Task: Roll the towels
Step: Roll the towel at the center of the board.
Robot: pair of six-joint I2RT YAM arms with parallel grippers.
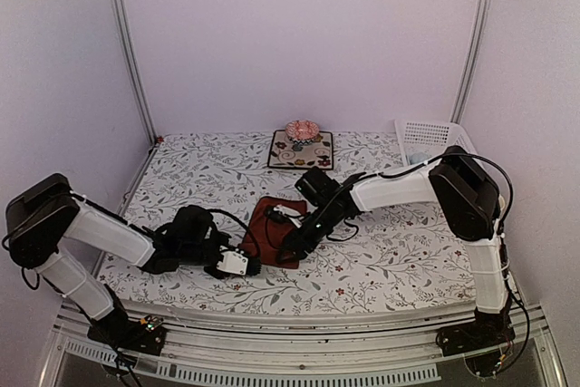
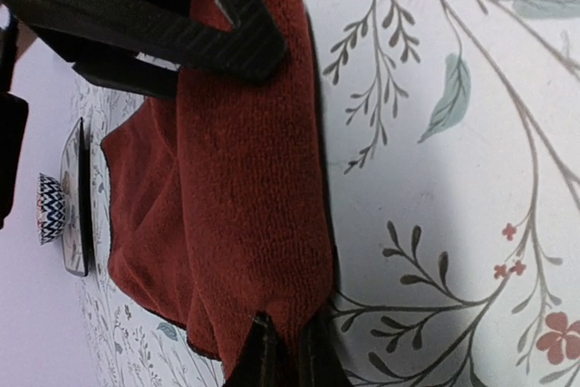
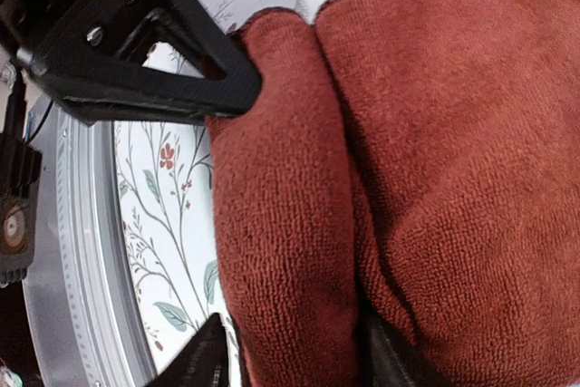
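The dark red towel point(image 1: 270, 224) lies on the table's middle, partly folded over into a thick roll along its near edge. The left wrist view shows the towel point(image 2: 236, 188) with my left gripper point(image 2: 290, 358) pinching the roll's end between nearly closed fingers. The right wrist view shows the roll point(image 3: 281, 224) sitting between my right gripper's point(image 3: 294, 364) two fingers, which are opening. In the top view the left gripper point(image 1: 250, 262) and right gripper point(image 1: 290, 242) meet at the towel's near edge. The blue and yellow towels are out of view.
A square dark floral mat point(image 1: 313, 153) with a pink patterned object point(image 1: 302, 130) on it lies at the back centre. A white perforated basket point(image 1: 430, 140) stands at the back right. The metal table rail point(image 3: 77, 251) runs along the table's front edge.
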